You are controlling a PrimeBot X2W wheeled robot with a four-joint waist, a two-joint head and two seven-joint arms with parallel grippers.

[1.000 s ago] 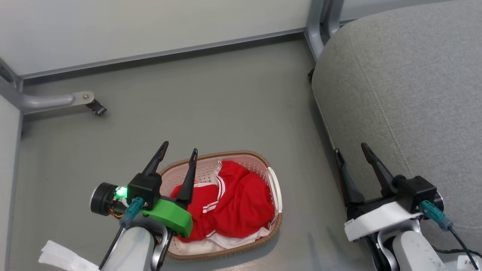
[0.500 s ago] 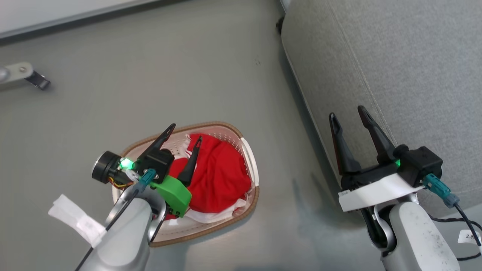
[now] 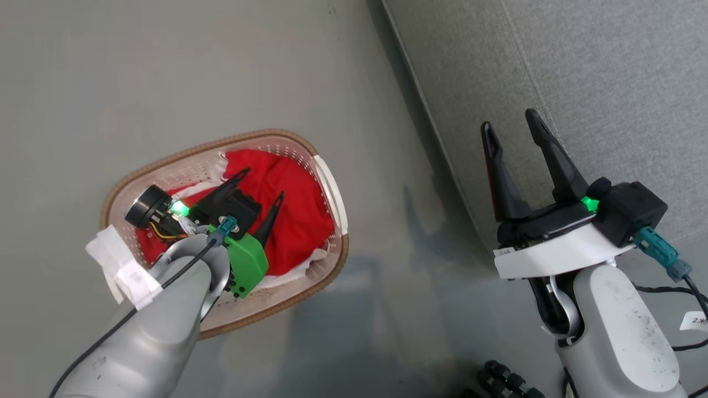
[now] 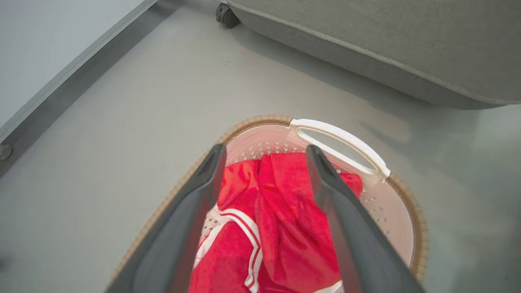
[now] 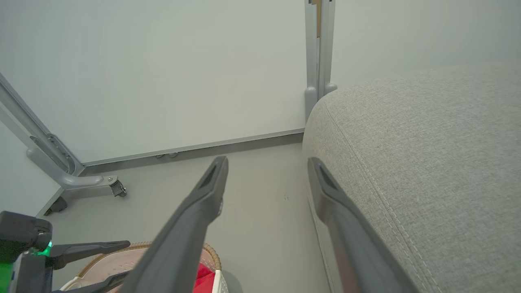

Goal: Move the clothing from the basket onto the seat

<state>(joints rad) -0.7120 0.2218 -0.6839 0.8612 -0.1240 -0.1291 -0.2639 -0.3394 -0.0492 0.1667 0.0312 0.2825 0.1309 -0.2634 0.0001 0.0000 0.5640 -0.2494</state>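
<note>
The clothing (image 3: 296, 204) lies bunched in the basket (image 3: 260, 134) on the floor, directly under our left gripper (image 3: 263, 183), its fingers spread and empty, while our right gripper (image 3: 509, 120), likewise spread and empty, hangs farther off beside the seat (image 3: 608, 66).

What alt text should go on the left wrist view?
The left gripper holds its two dark fingers open, pointing into a cream basket with a brown rim that holds crumpled red clothing with white stripes. The basket sits on a grey floor, with the grey fabric seat beyond it along the top edge.
</note>
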